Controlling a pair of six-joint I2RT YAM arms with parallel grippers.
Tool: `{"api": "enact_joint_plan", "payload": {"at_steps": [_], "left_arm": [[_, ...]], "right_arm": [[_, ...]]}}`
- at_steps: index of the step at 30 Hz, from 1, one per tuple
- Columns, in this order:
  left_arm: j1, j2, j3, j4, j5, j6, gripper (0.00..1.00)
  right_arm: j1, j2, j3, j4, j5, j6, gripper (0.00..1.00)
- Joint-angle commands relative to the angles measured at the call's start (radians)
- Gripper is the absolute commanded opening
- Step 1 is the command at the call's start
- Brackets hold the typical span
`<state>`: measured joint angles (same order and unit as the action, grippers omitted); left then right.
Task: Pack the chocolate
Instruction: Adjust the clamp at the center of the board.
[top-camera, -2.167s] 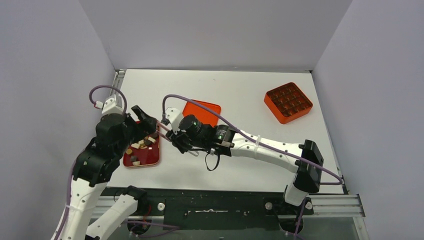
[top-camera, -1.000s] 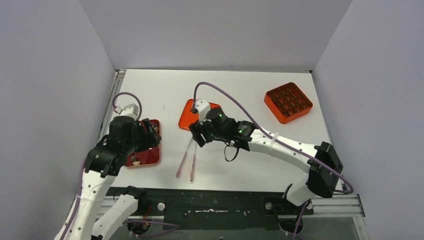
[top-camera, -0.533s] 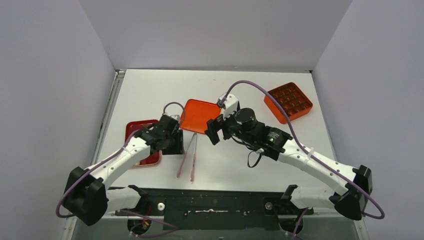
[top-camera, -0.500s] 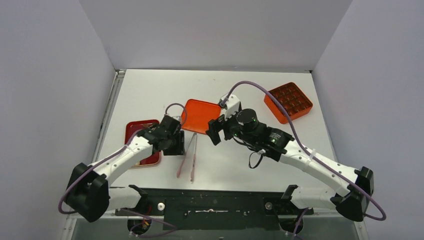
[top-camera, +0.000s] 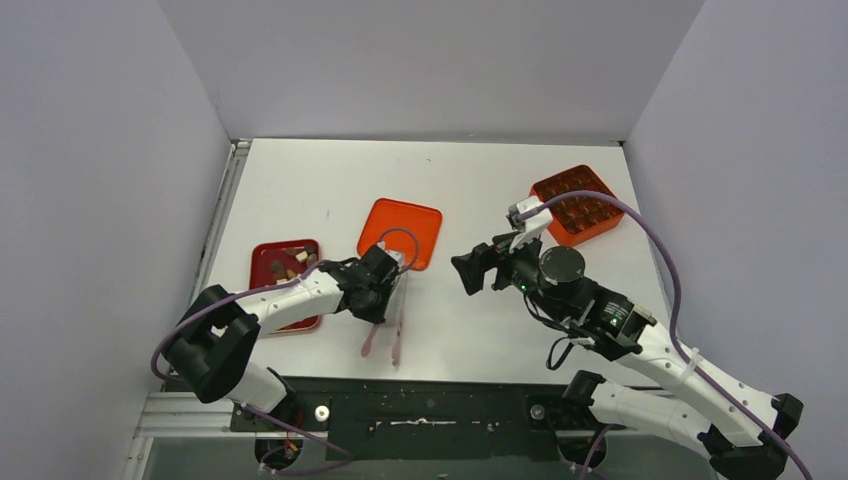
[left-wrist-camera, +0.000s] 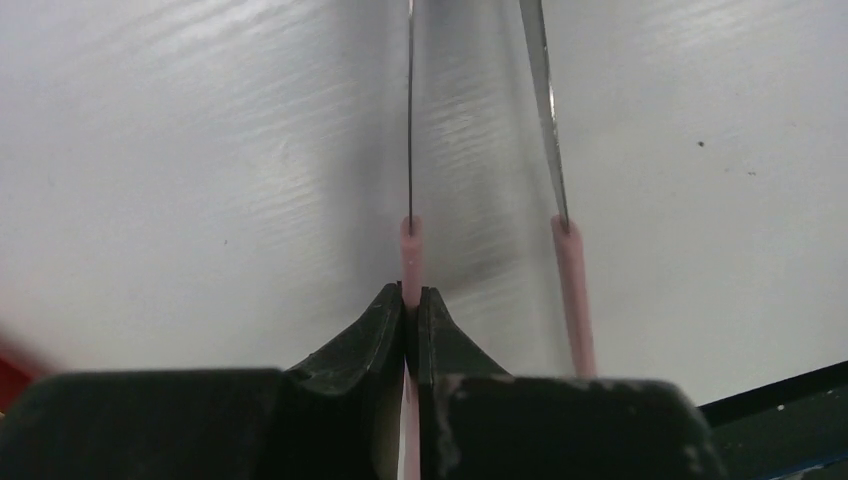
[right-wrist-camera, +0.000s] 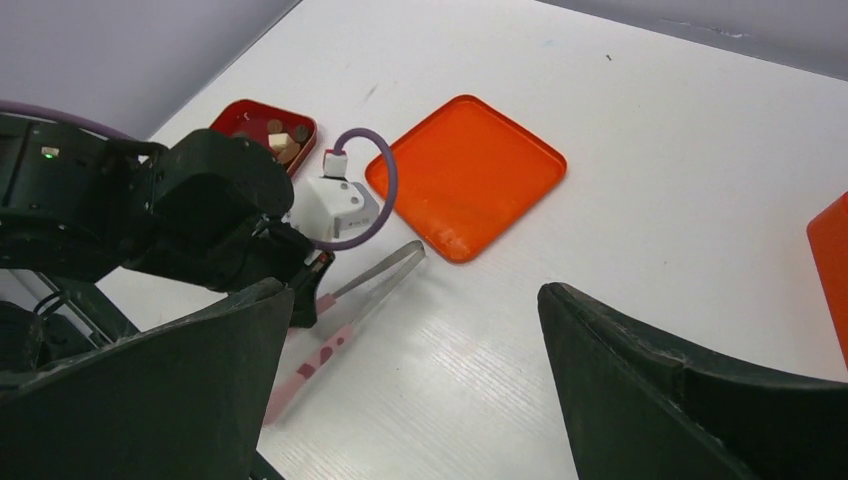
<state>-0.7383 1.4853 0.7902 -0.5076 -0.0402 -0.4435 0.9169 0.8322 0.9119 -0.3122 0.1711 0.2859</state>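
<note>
the left gripper (left-wrist-camera: 411, 300) is pinched tight on one leg of the pink tongs (left-wrist-camera: 573, 290), probably because the chunks are too tiny for bare fingers. the right gripper (top-camera: 466, 276) hangs wide open and empty, mid-table. the chocolate (top-camera: 285, 268) sits in the red tray (top-camera: 258, 282), near left.

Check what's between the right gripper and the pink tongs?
Nothing: only bare table separates the right gripper from the pink tongs, clearest in the top view.
</note>
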Motion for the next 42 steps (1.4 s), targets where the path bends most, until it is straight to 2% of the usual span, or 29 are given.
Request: {"api": "enact_joint_plan", "payload": {"at_steps": [1,4,7,9,14,21,26,27,28,29,30,31,32,37,40,42], "left_arm": [[-0.064,-0.05,0.062,0.101,-0.038,0.224,0.0],[-0.065,-0.059,0.081,0.09,-0.033,0.323,0.0],[-0.059,-0.09,0.052,0.181,0.121,0.47,0.0],[-0.059,-0.096,0.058,0.199,0.135,0.547,0.0],[-0.052,0.01,0.212,0.017,0.118,0.743,0.0],[-0.061,0.087,0.221,-0.03,0.266,1.201,0.0],[-0.061,0.143,0.257,-0.089,0.264,1.304,0.0],[-0.062,0.139,0.259,-0.094,0.266,1.305,0.03],[-0.062,0.126,0.259,-0.093,0.268,1.292,0.11],[-0.061,0.103,0.255,-0.088,0.273,1.273,0.25],[-0.061,0.073,0.25,-0.077,0.281,1.251,0.46],[-0.06,0.036,0.245,-0.067,0.289,1.216,0.75],[-0.056,-0.003,0.238,-0.052,0.29,1.178,0.95],[-0.01,-0.243,0.168,0.106,0.199,0.935,0.97],[0.028,-0.347,0.149,0.13,0.013,0.76,0.97],[0.073,-0.386,0.178,0.067,-0.088,0.599,0.97]], "right_arm": [[-0.001,-0.045,0.005,0.018,0.058,0.044,1.0],[0.0,-0.063,0.001,-0.007,0.069,0.051,1.0],[-0.001,-0.078,-0.003,-0.038,0.09,0.051,1.0],[0.0,-0.092,-0.008,-0.052,0.102,0.05,1.0],[0.0,-0.138,-0.018,-0.071,0.138,0.057,1.0],[-0.001,-0.196,-0.027,-0.087,0.169,0.063,1.0],[0.0,-0.198,-0.022,-0.105,0.176,0.061,1.0],[-0.001,-0.197,-0.021,-0.106,0.174,0.061,1.0],[-0.001,-0.193,-0.02,-0.105,0.167,0.056,1.0],[-0.001,-0.189,-0.019,-0.102,0.16,0.046,1.0],[0.0,-0.183,-0.019,-0.097,0.148,0.034,1.0],[-0.001,-0.175,-0.021,-0.09,0.132,0.011,1.0],[-0.001,-0.164,-0.024,-0.08,0.103,-0.022,1.0],[0.001,-0.071,0.002,-0.064,-0.038,-0.175,1.0],[0.006,-0.03,0.01,-0.029,-0.087,-0.206,1.0],[0.005,-0.006,0.005,-0.009,-0.099,-0.225,1.0]]}}
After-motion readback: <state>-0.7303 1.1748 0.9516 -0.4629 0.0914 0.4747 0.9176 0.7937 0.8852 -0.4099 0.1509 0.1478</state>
